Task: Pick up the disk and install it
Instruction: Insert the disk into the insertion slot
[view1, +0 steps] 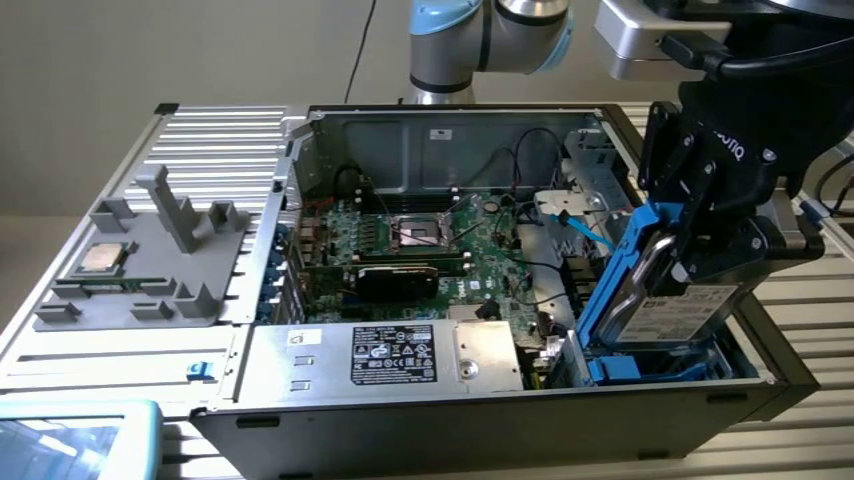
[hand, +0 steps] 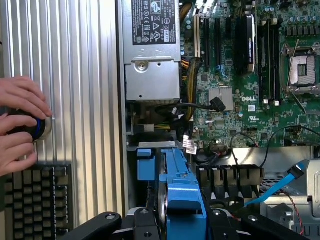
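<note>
The end effector (view1: 705, 262) is pinching the disk (view1: 667, 305), its black fingers clamping the two flat faces near the upper end. The disk is showing a silver-grey metal body with a white printed label (view1: 683, 318), and a bright blue carrier (view1: 625, 262) is framing its edges. It is hanging steeply tilted, its lower end reaching down to the blue bay (view1: 654, 368) at the exterior view's right of the open case (view1: 534, 415). Beside the bay, a power supply (view1: 400, 355) is sitting in front of the green motherboard (view1: 441, 250). A person's hands (hand: 20, 125) are resting on the ribbed table (hand: 85, 100), near a keyboard (hand: 35, 200).
</note>
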